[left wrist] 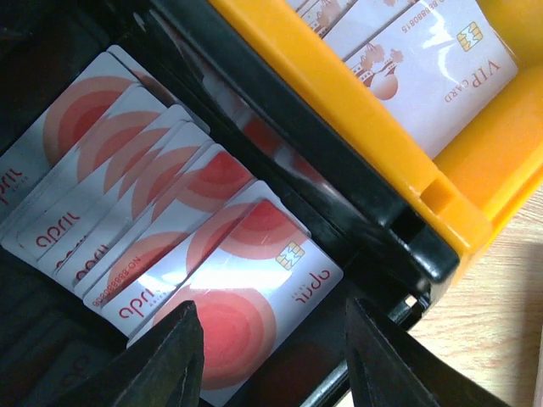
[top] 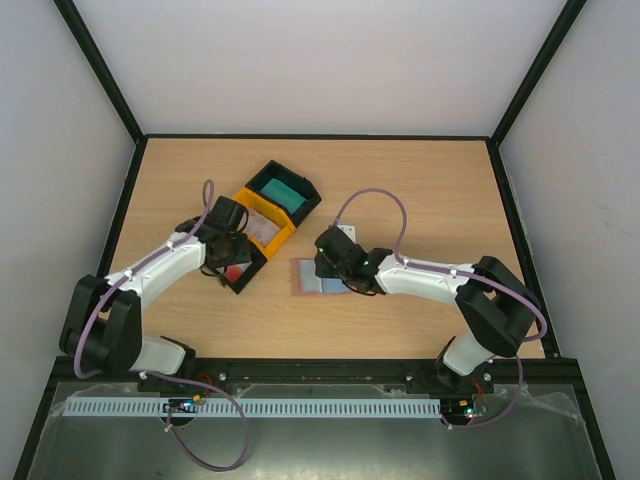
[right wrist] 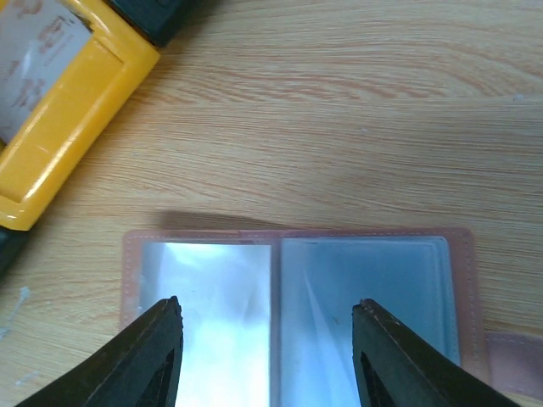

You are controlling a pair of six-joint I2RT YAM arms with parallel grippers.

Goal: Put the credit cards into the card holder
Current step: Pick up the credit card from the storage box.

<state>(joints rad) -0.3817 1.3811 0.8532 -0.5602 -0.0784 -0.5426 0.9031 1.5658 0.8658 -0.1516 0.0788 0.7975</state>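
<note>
Pinkish-brown card holder (right wrist: 297,297) lies open, long axis running left-right.

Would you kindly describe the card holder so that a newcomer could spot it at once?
On the wooden table, look right of the joined black and yellow trays, under the right gripper. The card holder lies opened flat: a pinkish-brown stitched border around two clear sleeves. Unlike the box-like trays, it is thin and its sleeves look empty.
</note>
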